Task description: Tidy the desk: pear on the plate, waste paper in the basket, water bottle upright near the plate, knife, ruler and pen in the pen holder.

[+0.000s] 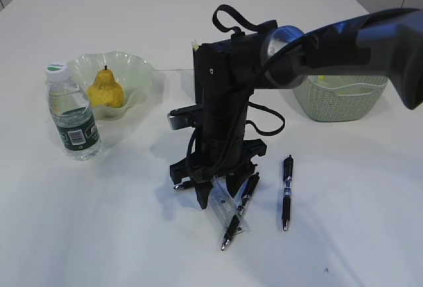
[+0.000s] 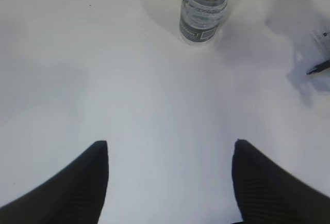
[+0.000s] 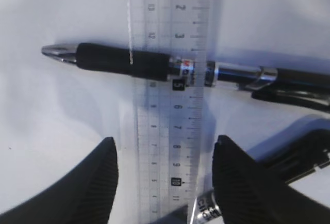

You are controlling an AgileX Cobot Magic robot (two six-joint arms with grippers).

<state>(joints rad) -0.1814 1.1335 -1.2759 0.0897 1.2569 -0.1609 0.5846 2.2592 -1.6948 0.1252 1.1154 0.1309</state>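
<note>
Exterior: right gripper low over clear ruler and a pen lying across it; second pen at 3 o'clock, apart. Pear on plate, bottle upright beside it, basket far right. Front table bare.

Left wrist: left gripper spread, nothing held; bottle at 12 o'clock.

Right wrist: right gripper jaws apart, straddling ruler, not clamped; pen crosses it.
</note>
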